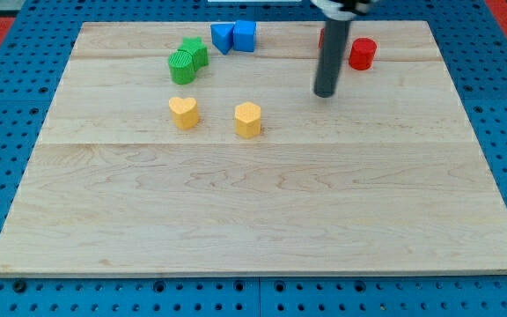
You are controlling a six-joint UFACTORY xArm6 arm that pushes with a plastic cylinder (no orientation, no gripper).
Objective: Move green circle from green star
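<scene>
You have no fingers to read here, neither spread nor pinching: the arm ends in a dark rod, and my tip [325, 92] rests on the wooden board [253, 211] in the upper right part of the view. Look to the view's left of the tip, well apart from it, and you will find the green circle [182, 67] touching the green star [194, 51], the circle lying at the star's lower left. Just to the view's right of that pair sit two blue blocks, a blue triangle-like block [223, 37] and a blue cube [245, 35], pressed side by side near the board's top edge. Below the green pair you see a yellow heart [183, 112], and further right a yellow hexagon [247, 119]; the two stand apart from each other and apart from the greens. The red cylinder [363, 54] stands just to the view's right of the rod, and another red block [321, 38] peeks out behind the rod, its shape hidden. For open room, you have the whole lower half of the board bare to the bottom edge, bare wood between the circle and the left edge, and a bare stretch between the tip and the greens.
</scene>
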